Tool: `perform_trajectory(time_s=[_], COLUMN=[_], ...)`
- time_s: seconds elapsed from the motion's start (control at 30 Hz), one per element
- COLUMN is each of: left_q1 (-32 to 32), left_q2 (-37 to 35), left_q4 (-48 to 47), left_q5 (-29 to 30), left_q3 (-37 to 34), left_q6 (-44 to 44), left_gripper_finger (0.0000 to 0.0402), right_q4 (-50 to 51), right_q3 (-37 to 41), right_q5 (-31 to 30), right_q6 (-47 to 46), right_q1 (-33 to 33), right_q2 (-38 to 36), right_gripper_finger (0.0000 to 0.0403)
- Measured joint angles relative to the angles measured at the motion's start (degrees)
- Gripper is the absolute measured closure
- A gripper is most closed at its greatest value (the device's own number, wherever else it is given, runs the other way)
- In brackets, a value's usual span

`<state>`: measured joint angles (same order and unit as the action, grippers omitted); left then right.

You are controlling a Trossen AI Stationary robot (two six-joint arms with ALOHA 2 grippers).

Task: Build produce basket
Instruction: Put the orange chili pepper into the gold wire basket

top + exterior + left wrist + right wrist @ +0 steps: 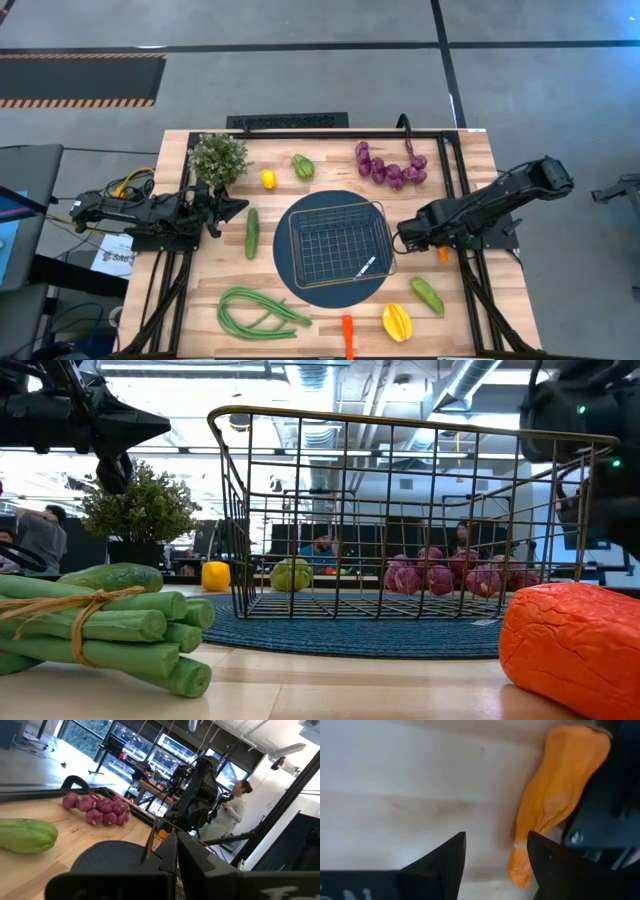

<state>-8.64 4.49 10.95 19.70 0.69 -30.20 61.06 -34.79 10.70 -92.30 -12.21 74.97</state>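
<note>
The wire basket (338, 242) stands on a dark blue round mat (300, 285). Around it on the table lie the red onions (390, 165), a green pepper (302, 166), a small yellow pepper (268, 179), the dark cucumber (251, 232), the green beans (258, 312), a carrot (347, 335), a yellow pepper (396, 321) and another green pepper (427, 295). My right gripper (405, 237) hangs open just right of the basket. In its wrist view its open fingers (495, 855) stand over bare wood, with a second carrot (555, 795) lying beside one finger. My left gripper (237, 207) is shut and hovers left of the cucumber.
A bushy potted plant (219, 157) stands at the far left of the table. Black frame rails (465, 250) run along the table's right side, close to the carrot (442, 254) under my right arm. A person (235, 812) stands in the room beyond the table.
</note>
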Motion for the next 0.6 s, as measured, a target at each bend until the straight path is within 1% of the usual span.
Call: perform_trajectory(time_s=[0.13, 0.2, 0.37, 0.47, 0.6], left_q1=[0.0, 0.02, 0.0, 0.01, 0.02], left_q2=[-0.02, -0.02, 0.0, -0.01, 0.0], left_q4=[-0.12, -0.42, -1.47, -1.43, -1.36], left_q5=[-1.06, -1.46, -2.04, -3.04, -4.13], left_q3=[0.02, 0.01, 0.0, 0.02, 0.0], left_q6=[0.0, 0.0, 0.0, 0.0, 0.0], left_gripper_finger=[0.0401, 0.0401, 0.0401, 0.0401, 0.0402], right_q4=[0.12, 0.6, 3.23, 3.27, 3.27], right_q3=[-0.05, -0.56, -2.95, -2.99, -2.99], right_q5=[4.68, 5.88, 6.07, 5.71, 5.41], right_q6=[-0.43, -1.12, -4.16, -5.19, -5.23], right_q1=[-0.93, -1.83, -4.03, -4.7, -4.72], right_q2=[3.16, 4.17, 4.09, 4.11, 6.42], right_gripper_finger=[0.0187, 0.019, 0.0188, 0.0186, 0.0188])
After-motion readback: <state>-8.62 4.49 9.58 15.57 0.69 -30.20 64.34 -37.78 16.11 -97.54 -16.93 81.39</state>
